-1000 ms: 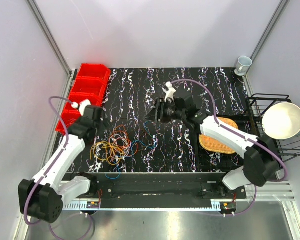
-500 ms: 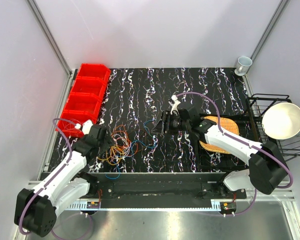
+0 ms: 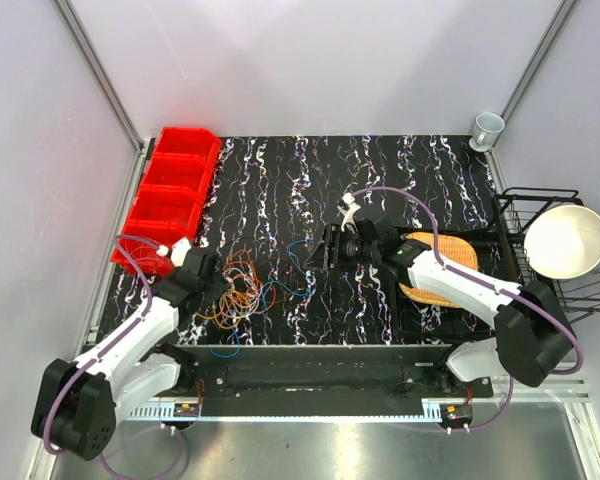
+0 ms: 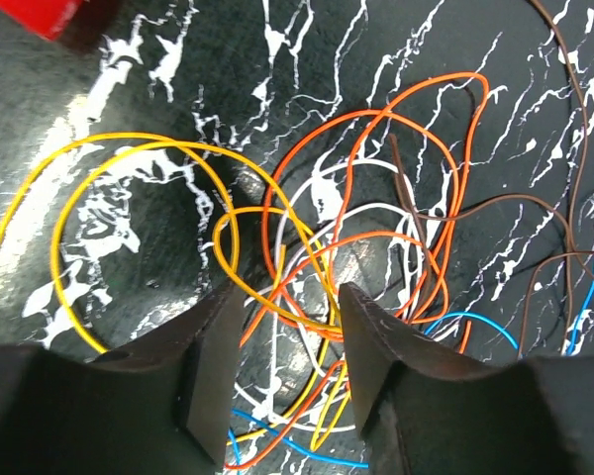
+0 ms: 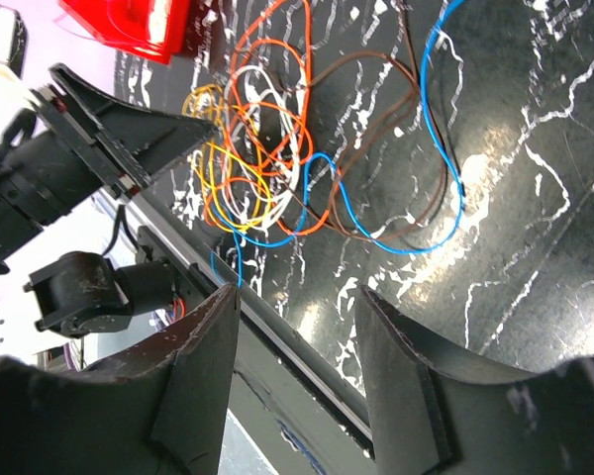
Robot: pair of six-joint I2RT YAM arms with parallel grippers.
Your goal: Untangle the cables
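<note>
Top external cam: four red bins (image 3: 170, 200) are being shown in a row at the left edge of the table (image 3: 420, 170); contents can't be told. One black wire rack (image 3: 585, 290) at the right is being occupied by one white bowl (image 3: 565, 242). One pale cup (image 3: 488, 128) is standing at the far right corner. One woven tray (image 3: 425, 292) is lying partly under the R arm. The cables (image 3: 245, 290) are lying tangled in one heap near the front left: orange, yellow, white, brown & blue strands, no. per colour not countable. L gripper (image 4: 282, 317) is being held low over the heap w/ jaws spread, orange & yellow loops showing btwn them, nothing pinched. R gripper (image 5: 292, 307) is being held apart from the heap, to its right, jaws likewise spread, blue & brown loops lying nearest it.
</note>
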